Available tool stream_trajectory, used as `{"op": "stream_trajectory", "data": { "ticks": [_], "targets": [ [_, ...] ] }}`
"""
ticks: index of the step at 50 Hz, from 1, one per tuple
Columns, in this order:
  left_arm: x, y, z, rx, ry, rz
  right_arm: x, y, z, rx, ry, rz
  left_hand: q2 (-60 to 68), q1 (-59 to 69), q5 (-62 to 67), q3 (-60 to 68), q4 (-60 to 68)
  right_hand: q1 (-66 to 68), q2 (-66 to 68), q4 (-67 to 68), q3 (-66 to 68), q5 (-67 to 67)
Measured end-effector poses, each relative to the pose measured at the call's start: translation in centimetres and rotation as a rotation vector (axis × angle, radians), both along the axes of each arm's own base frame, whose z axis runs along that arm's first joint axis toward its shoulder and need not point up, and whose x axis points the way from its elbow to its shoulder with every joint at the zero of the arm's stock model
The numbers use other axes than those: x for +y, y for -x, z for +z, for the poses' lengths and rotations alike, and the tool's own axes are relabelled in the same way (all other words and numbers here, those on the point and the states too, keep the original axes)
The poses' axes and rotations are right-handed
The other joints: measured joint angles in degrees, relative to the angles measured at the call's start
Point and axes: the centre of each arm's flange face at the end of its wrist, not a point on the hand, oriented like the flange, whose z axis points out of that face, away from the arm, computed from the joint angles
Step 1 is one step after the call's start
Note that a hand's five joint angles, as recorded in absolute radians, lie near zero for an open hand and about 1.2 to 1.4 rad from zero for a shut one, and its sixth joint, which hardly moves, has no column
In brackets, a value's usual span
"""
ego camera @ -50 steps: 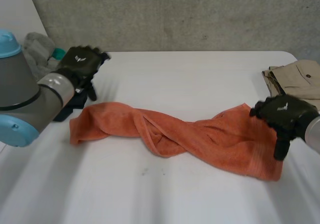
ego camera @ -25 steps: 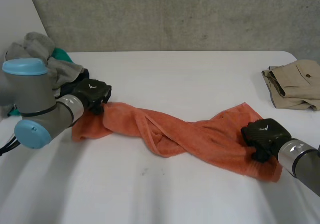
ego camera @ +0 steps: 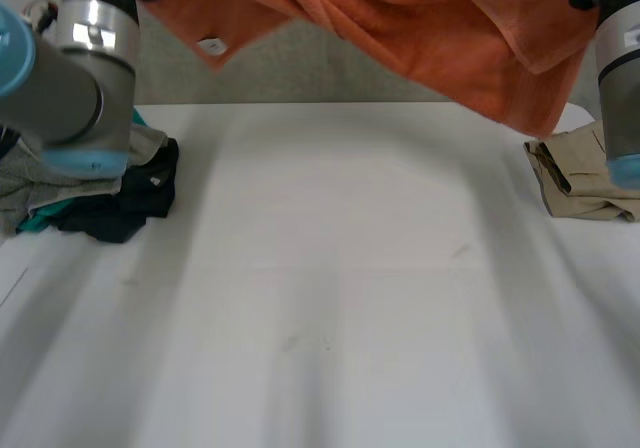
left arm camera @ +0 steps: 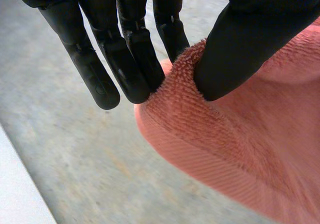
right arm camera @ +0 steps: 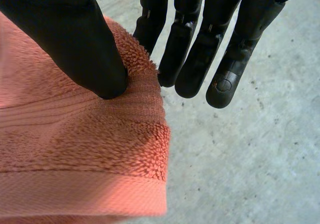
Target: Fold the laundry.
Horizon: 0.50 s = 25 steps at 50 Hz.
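Above table [ego camera: 330, 268], orange towel [ego camera: 430, 28] now raised, L hand [left arm camera: 250, 34] & R hand [right arm camera: 65, 34] each pinching it

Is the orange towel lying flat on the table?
No, the orange towel hangs in the air above the table, pinched by the left hand and the right hand.

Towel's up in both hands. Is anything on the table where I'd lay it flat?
Nothing visible does. The towel, pinched by the left hand and right hand, hangs over bare table; the clothes pile and beige garment lie at opposite side edges.
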Motion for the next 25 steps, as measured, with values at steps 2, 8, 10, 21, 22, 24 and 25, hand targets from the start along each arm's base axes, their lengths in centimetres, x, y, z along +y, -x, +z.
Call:
{"op": "stream_trajectory", "data": {
  "ticks": [2, 8, 10, 21, 22, 24, 25],
  "targets": [
    [1.1, -0.1, -1.6, -0.033, -0.054, -0.019, 0.1, -0.1, -0.9, 0.013, -0.048, 0.004, 0.01, 0.0, 0.0, 0.05, 0.04, 0.0, 0.0, 0.0, 0.0, 0.0],
    [5.8, -0.6, -9.8, -0.179, -0.3, -0.121, 0.9, -0.7, -5.2, 0.07, -0.239, 0.036, 0.05, 0.0, 0.0, 0.12, 0.19, 0.0, 0.0, 0.3, 0.0, 0.0],
    [7.2, -0.7, -11.9, -0.214, -0.366, -0.15, 1.2, -0.9, -6.1, 0.082, -0.278, 0.046, 0.02, 0.0, 0.0, 0.12, 0.15, 0.0, 0.0, 0.31, 0.0, 0.0],
    [15.2, -0.8, -18.6, -0.448, -0.661, -0.265, 2.3, -1.3, -7.0, 0.102, -0.324, 0.07, -47.22, -44.83, -44.37, -46.39, -47.66, 0.0, 0.0, 0.31, 0.0, 0.0],
    [15.3, -0.9, -18.2, -0.459, -0.662, -0.261, 2.4, -1.3, -6.8, 0.101, -0.317, 0.071, -48.79, -45.7, -45.89, -47.87, -48.97, 0.0, 0.0, 0.31, 0.0, 0.0],
    [15.3, -1.0, -17.7, -0.467, -0.659, -0.257, 2.5, -1.3, -6.7, 0.101, -0.315, 0.072, -48.79, -45.7, -45.89, -47.87, -48.97, 0.0, 0.0, 0.31, 0.0, 0.0],
    [14.9, -1.2, -16.0, -0.476, -0.644, -0.241, 2.9, -1.4, -5.7, 0.098, -0.292, 0.082, -49.82, -46.06, -47.05, -48.89, -49.87, 0.0, 0.0, 0.31, 0.0, 0.0]
  ]
}}
